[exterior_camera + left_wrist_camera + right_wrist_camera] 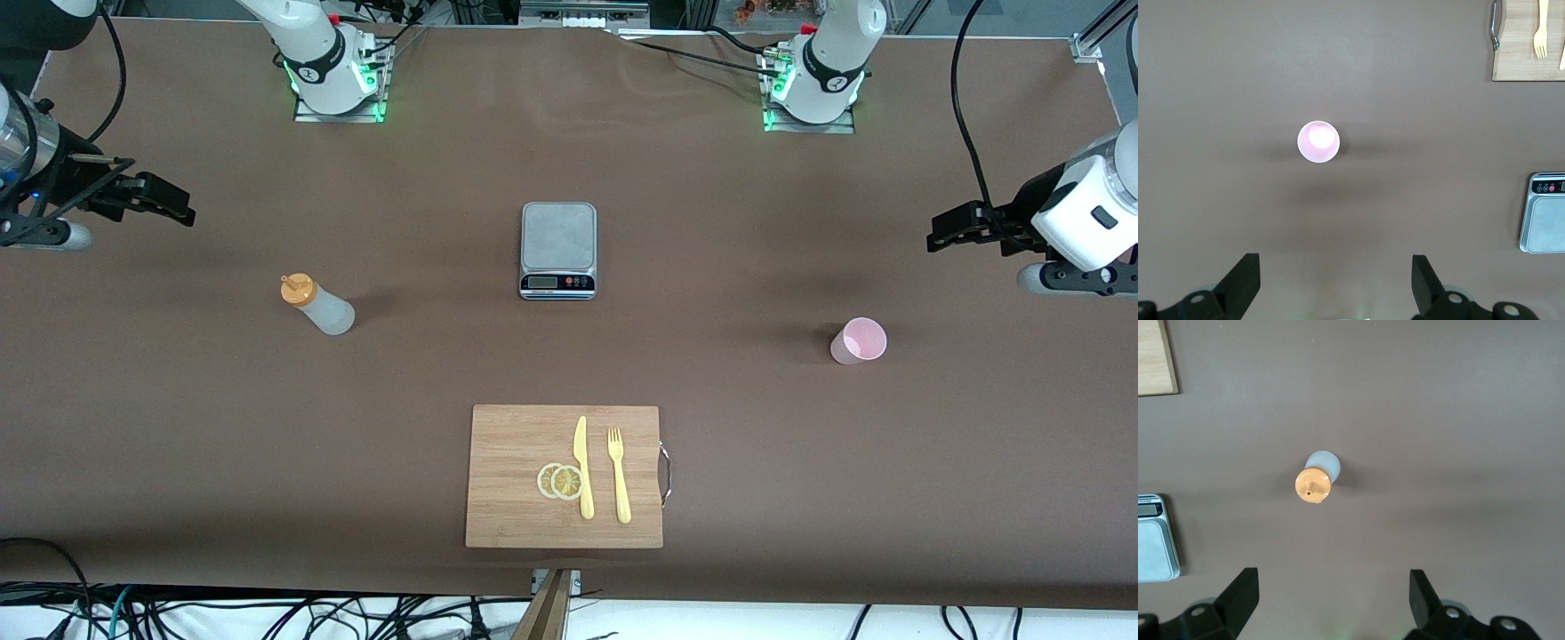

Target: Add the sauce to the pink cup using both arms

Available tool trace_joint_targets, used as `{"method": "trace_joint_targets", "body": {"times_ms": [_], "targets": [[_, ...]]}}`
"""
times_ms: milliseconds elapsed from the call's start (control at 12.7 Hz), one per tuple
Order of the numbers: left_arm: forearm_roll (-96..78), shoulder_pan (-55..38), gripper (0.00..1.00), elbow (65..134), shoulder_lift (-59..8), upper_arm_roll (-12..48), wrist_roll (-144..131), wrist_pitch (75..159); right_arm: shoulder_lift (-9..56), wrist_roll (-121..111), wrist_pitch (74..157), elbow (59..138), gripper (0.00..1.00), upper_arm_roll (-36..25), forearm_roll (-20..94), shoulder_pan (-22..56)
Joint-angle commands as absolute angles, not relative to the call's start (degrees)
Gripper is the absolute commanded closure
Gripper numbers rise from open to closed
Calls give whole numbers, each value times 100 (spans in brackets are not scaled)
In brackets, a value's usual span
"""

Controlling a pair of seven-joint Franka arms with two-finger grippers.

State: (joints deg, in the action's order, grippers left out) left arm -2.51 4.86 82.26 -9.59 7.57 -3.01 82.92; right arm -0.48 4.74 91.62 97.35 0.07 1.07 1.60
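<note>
Presently: squeeze bottle (318, 304) upright on desk (178, 427) toward right arm's end, below empty spread fingers of right gripper (1328, 603); pink cup (859, 340) likewise below gaping, empty left gripper (1335, 283).

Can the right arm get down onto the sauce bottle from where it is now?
Probably yes. The right hand hangs open above the table with the sauce bottle standing upright in plain sight below it. Nothing stands beside the bottle; the scale and cutting board sit well apart.
</note>
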Motion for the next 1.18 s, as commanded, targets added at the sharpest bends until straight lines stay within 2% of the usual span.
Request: {"method": "trace_joint_targets", "body": {"times_ms": [0,393,550,629,1101], "targets": [[-237,466,0,8016,-1063,756,-343,8156,-53,519,8913,9615,0,62,79,158],[-229,466,0,8007,-1072,756,-343,8147,-123,545,8167,9641,0,175,62,184],[-237,466,0,8007,-1072,756,-343,8139,52,554,8977,9598,0,255,166,194],[-237,466,0,8007,-1072,756,-343,8139,44,597,9122,9545,0,255,150,193],[-246,457,0,8007,-1063,765,-334,8139,289,536,9158,9134,0,71,105,62]]}}
